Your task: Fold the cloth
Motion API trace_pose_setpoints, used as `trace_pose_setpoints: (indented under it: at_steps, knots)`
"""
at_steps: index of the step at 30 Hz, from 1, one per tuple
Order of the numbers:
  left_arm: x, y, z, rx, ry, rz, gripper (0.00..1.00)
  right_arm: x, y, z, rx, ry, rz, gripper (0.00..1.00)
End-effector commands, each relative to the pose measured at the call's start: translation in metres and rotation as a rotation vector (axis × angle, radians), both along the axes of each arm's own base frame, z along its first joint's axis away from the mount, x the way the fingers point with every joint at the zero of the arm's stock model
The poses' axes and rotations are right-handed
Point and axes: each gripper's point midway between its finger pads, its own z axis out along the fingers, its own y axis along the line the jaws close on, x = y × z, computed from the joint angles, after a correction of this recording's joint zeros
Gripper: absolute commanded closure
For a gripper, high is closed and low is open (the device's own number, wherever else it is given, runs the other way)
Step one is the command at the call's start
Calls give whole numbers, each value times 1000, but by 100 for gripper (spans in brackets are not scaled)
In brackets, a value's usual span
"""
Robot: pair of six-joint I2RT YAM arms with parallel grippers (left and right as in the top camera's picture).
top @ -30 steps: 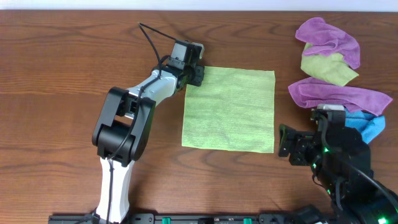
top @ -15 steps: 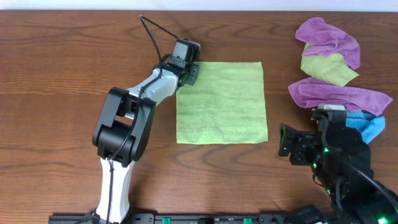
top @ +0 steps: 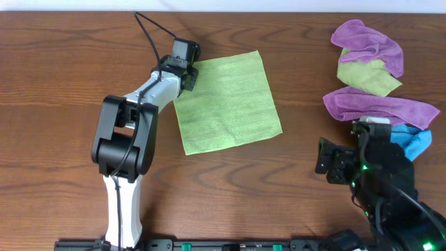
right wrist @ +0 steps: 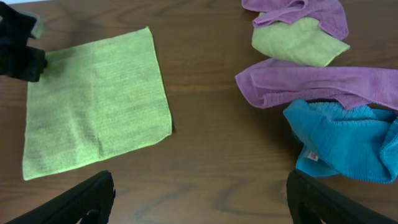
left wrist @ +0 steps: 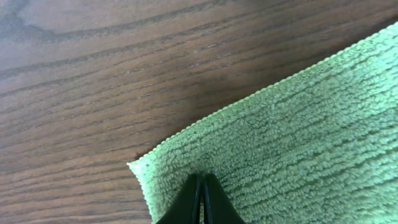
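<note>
The lime-green cloth (top: pixel 226 101) lies flat on the wooden table, turned slightly askew. My left gripper (top: pixel 189 73) is shut on the cloth's far left corner; in the left wrist view the closed fingertips (left wrist: pixel 203 180) pinch the fuzzy fabric (left wrist: pixel 298 137) near its corner. The cloth also shows in the right wrist view (right wrist: pixel 93 106). My right gripper (top: pixel 326 159) is open and empty, near the table's front right, well apart from the cloth; its two fingers frame bare wood (right wrist: pixel 199 199). A white tag shows on the blue cloth.
At the right edge lie two purple cloths (top: pixel 369 42) (top: pixel 380 106), a duller olive-green cloth (top: pixel 368 77) between them, and a blue cloth (top: pixel 411 143) beside my right arm. They also show in the right wrist view (right wrist: pixel 311 81).
My left gripper has dragged the cloth's corner left and away, so the whole cloth has slid left and rotated. The right arm has barely moved.
</note>
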Motion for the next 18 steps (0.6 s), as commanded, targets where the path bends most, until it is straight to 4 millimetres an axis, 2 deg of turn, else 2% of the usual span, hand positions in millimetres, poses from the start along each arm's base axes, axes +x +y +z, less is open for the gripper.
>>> trace_pose_setpoints:
  at_steps: [1, 6, 10, 12, 14, 18]
  knots:
    - [-6, -10, 1, -56, 31, -50, 95, 5, -1, -2, -16, 15, -17, 12]
    - [2, -15, 51, -133, -57, -9, 94, 20, 4, -15, -67, 66, 7, 12]
    - [-9, -13, 93, -202, -79, 55, 93, 49, 13, -29, -145, 101, 78, 17]
    - [-23, -10, 106, -274, -40, 97, 94, 67, 19, -38, -143, 118, 133, 20]
    - [-41, -9, 112, -410, 48, 122, 94, 88, 26, -49, -69, 134, 198, 22]
    - [-56, 4, 121, -646, 163, 108, 94, 132, 13, -79, 104, 172, 222, 21]
